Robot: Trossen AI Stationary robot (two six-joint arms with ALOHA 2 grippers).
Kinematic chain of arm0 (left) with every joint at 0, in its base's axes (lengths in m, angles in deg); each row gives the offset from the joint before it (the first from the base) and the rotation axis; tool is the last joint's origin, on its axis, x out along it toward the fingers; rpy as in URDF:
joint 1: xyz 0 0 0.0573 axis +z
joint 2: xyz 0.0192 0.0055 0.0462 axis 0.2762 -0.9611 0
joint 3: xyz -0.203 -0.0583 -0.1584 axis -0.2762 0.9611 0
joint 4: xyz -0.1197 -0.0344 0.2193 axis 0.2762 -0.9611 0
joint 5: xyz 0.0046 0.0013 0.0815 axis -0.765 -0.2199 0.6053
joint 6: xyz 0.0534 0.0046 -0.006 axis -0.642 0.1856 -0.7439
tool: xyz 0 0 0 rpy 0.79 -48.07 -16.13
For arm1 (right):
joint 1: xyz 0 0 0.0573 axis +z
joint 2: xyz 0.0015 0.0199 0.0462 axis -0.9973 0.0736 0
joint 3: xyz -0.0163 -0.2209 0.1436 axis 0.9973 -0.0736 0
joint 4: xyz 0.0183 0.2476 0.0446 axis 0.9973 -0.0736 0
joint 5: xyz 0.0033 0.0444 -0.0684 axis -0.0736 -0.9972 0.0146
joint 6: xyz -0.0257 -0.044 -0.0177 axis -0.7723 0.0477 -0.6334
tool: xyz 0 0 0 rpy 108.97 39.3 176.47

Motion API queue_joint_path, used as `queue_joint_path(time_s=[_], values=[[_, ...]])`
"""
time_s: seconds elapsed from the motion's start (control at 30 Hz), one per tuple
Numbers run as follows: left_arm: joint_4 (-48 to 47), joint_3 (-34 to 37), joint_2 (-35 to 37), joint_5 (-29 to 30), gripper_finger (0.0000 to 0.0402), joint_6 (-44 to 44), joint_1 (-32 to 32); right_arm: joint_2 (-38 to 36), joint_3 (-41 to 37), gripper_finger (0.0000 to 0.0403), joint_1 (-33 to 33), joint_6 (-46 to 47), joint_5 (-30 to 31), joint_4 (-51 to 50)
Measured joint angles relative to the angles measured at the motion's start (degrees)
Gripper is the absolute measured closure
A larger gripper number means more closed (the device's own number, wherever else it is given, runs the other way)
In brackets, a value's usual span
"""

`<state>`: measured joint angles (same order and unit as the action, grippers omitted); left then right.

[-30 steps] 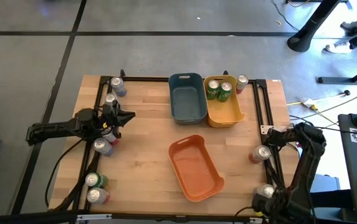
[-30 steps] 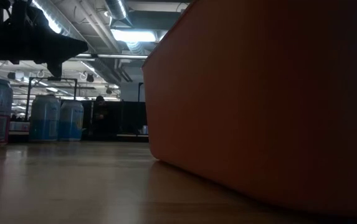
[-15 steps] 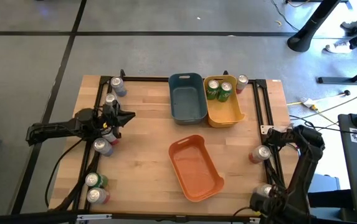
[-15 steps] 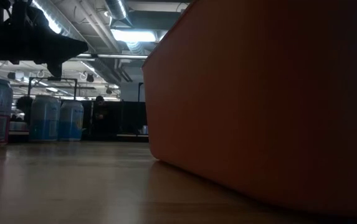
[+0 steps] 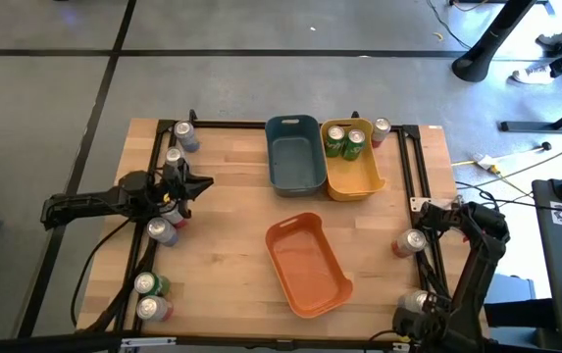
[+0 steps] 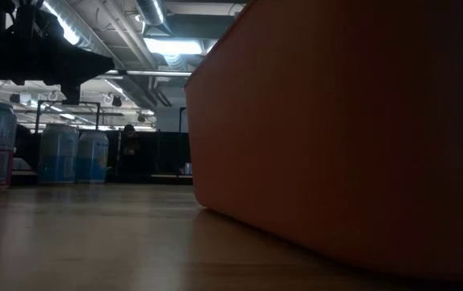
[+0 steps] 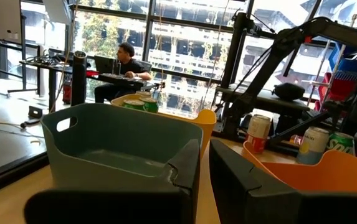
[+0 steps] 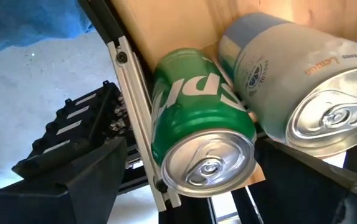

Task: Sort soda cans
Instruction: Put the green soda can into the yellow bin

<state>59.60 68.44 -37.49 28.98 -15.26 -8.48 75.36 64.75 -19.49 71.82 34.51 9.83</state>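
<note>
My right gripper (image 8: 194, 180) points down, open, over two upright soda cans at the table's near right corner. Its fingers stand either side of the green can (image 8: 197, 134). The silver can (image 8: 296, 81) stands next to the green one and in front of one finger. From above, the arm (image 5: 457, 294) hides most of this pair (image 5: 416, 300). Another can (image 5: 414, 241) stands farther up the right edge. My left gripper (image 5: 205, 182) waits shut and level at the table's left, among several cans (image 5: 161, 230).
A blue-grey bin (image 5: 282, 176) and a yellow bin (image 5: 359, 184) holding two green cans (image 5: 344, 142) stand at the far middle. An orange bin (image 5: 305, 284) sits near the middle and fills the low view (image 6: 336, 137). Black rails (image 5: 426, 176) line both sides.
My right gripper has sunk a little toward the cans at the near right corner and tipped slightly. It has stayed open.
</note>
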Motion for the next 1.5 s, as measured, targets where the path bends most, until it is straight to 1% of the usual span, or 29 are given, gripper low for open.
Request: queue_joint_path(time_s=[0.23, 0.43, 0.53, 0.67, 0.8, 1.0, 1.1, 1.27, 1.5], values=[[0.03, -0.02, 0.00, 0.00, 0.0373, 0.00, 0.00, 0.39, -0.11, 0.0045, 0.45, 0.38, -2.76, -1.76], [0.07, -0.02, 0.00, 0.00, 0.0373, 0.00, 0.00, 0.66, -0.11, 0.0045, 0.52, 0.08, -1.95, -2.25], [0.09, -0.02, 0.00, 0.00, 0.0373, 0.02, 0.00, 1.15, -0.89, 0.0045, 0.52, -0.20, -2.42, -0.48], [0.04, 0.00, 0.00, 0.00, 0.0373, 0.00, 0.00, 1.05, -3.93, 0.0045, 0.46, -0.16, -3.38, 3.64], [0.01, -0.01, 0.00, 0.00, 0.0373, 0.02, 0.00, 1.18, -5.89, 0.0045, 0.45, -0.09, -5.40, 4.71], [0.02, 0.00, 0.00, 0.00, 0.0373, 0.57, 0.00, 1.22, -7.37, 0.0045, 0.48, -0.19, -5.33, 5.78], [0.04, -0.02, 0.00, 0.00, 0.0373, 0.68, 0.00, 1.22, -7.88, 0.0060, 0.45, -0.16, -5.28, 6.18], [0.04, -0.02, 0.00, 0.00, 0.0373, 0.68, 0.00, 1.13, -7.71, 0.0115, -0.02, -0.17, -5.14, 5.79], [0.04, -0.01, 0.00, -0.02, 0.0373, 0.66, 0.00, 1.13, -4.98, 0.0115, -2.31, -0.38, -2.43, 3.48]])
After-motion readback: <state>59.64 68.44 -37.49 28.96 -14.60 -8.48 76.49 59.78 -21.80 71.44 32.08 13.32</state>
